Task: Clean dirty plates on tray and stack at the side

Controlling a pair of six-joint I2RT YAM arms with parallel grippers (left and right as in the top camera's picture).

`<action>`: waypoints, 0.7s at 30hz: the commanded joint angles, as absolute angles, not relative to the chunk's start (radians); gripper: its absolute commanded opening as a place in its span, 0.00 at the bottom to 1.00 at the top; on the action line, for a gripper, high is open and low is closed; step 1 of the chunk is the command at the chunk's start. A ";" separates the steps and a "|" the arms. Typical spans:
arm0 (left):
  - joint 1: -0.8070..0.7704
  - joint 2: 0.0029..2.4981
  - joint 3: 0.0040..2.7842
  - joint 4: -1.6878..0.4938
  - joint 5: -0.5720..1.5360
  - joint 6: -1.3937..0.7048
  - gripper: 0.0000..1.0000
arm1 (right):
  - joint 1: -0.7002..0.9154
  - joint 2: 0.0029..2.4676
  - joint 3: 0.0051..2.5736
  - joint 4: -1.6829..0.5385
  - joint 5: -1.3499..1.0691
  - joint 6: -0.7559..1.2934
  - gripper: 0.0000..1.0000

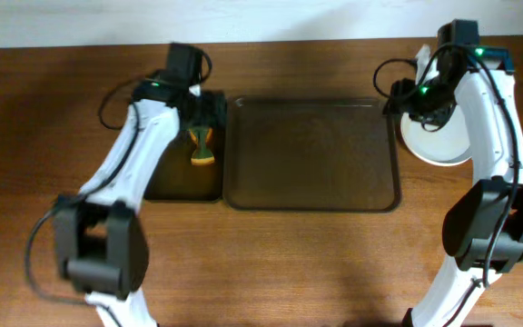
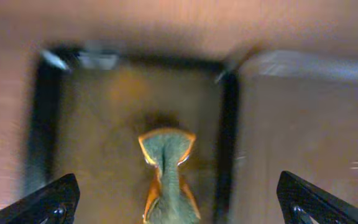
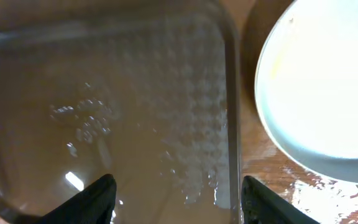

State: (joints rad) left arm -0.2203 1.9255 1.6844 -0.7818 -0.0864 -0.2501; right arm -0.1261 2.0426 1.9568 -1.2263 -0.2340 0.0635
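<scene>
A large brown tray (image 1: 311, 182) lies in the middle of the table; no plate shows on it. White plates (image 1: 439, 141) sit to its right, also in the right wrist view (image 3: 328, 87). An orange and green sponge (image 1: 202, 150) lies in a small dark tray (image 1: 175, 186) left of the big tray, and shows in the left wrist view (image 2: 166, 174). My left gripper (image 2: 176, 205) is open above the sponge, not touching it. My right gripper (image 3: 176, 199) is open and empty over the tray's right edge (image 3: 229, 124), beside the plates.
The wooden table (image 1: 271, 263) extends in front of both trays. The small dark tray's rim (image 2: 225, 124) borders the large tray. Arm cables hang near both wrists.
</scene>
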 commanded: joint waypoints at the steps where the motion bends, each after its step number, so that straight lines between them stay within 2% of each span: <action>1: -0.223 1.803 1.712 -0.794 -0.094 -0.245 1.00 | -0.125 1.969 2.056 -1.271 -0.233 0.056 0.65; 5: -0.223 1.792 1.710 -0.794 -0.094 -0.245 1.00 | -0.125 1.862 2.152 -1.352 -0.232 0.056 0.66; 7: -0.223 1.792 1.709 -0.795 -0.094 -0.245 1.00 | -0.125 1.769 2.171 -1.383 -0.231 0.056 0.98; 13: -0.223 1.792 1.709 -0.795 -0.094 -0.245 1.00 | -0.125 1.505 2.172 -1.520 -0.232 0.056 0.98; 18: -0.223 1.792 1.709 -0.795 -0.094 -0.245 1.00 | -0.125 1.396 2.172 -1.531 -0.222 0.050 0.98; 21: -0.223 1.792 1.709 -0.795 -0.094 -0.245 1.00 | -0.125 1.351 2.172 -1.531 -0.224 -0.035 0.98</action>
State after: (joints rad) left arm -0.2222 1.7863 1.7130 -0.7963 -0.0864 -0.2504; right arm -0.1261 1.3819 2.1712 -1.5307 -0.2333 0.0368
